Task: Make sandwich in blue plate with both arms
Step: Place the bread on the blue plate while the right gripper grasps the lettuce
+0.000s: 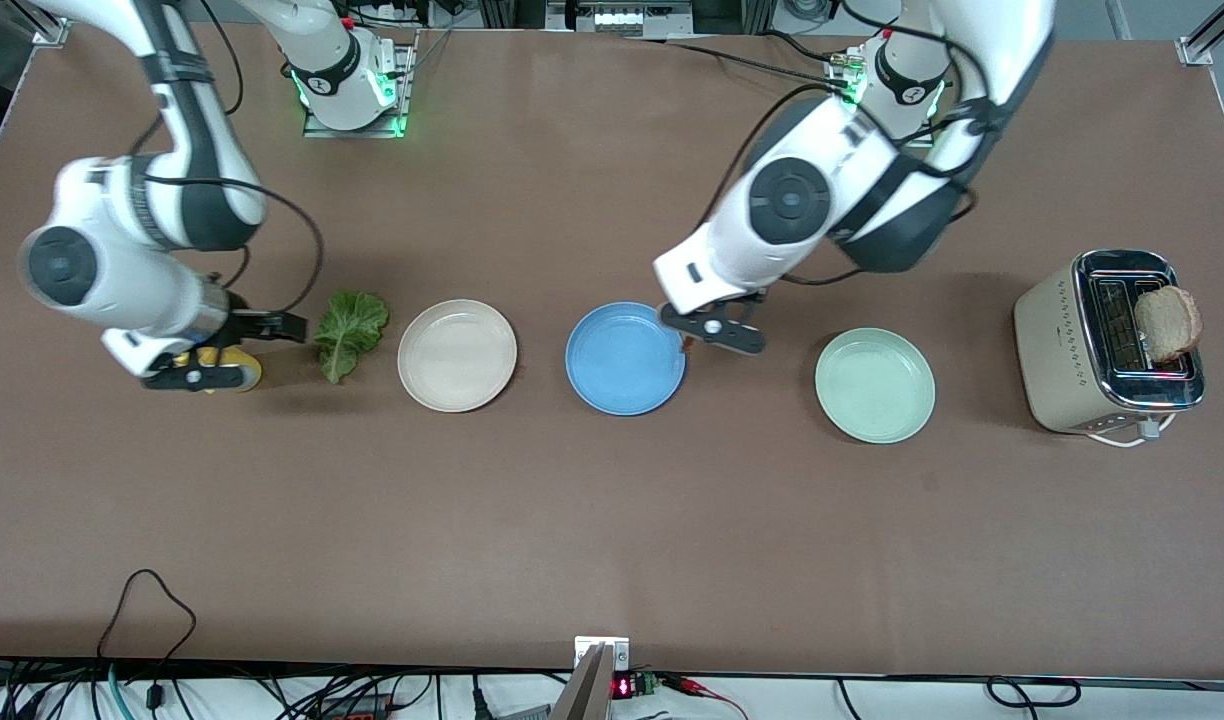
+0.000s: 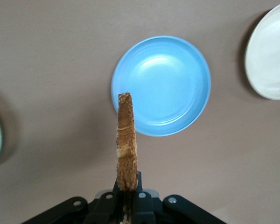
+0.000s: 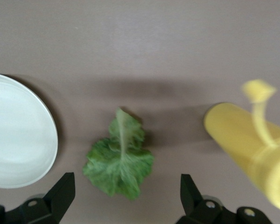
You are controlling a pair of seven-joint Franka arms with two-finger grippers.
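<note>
Round glossy mid-blue plate with raised rim sits bare at centre of the front view, between a cream-white round plate and a pale mint-green round plate. No sandwich yet. First light-brown toast slice, dark crust, is clamped on edge in the left gripper, which hangs over the blue plate's rim on the side toward the left arm's end of the table; in the left wrist view the slice stands upright at lower centre, its top reaching in past the plate's rim. Second toast slice sticks out of the beige two-slot toaster, right edge of the front view. Ruffled green lettuce leaf lies on the brown table beside the cream plate; right gripper hovers over it, fingers spread wide and gripping nothing, yellow squeeze bottle just beside. Step in hand, as judged: lay first slice on blue plate. To do well: carry slice over plate centre, tip it flat, lower close before letting go, otherwise it may land on the rim or roll off. Right arm should hold off with lettuce until toast lies flat.
</note>
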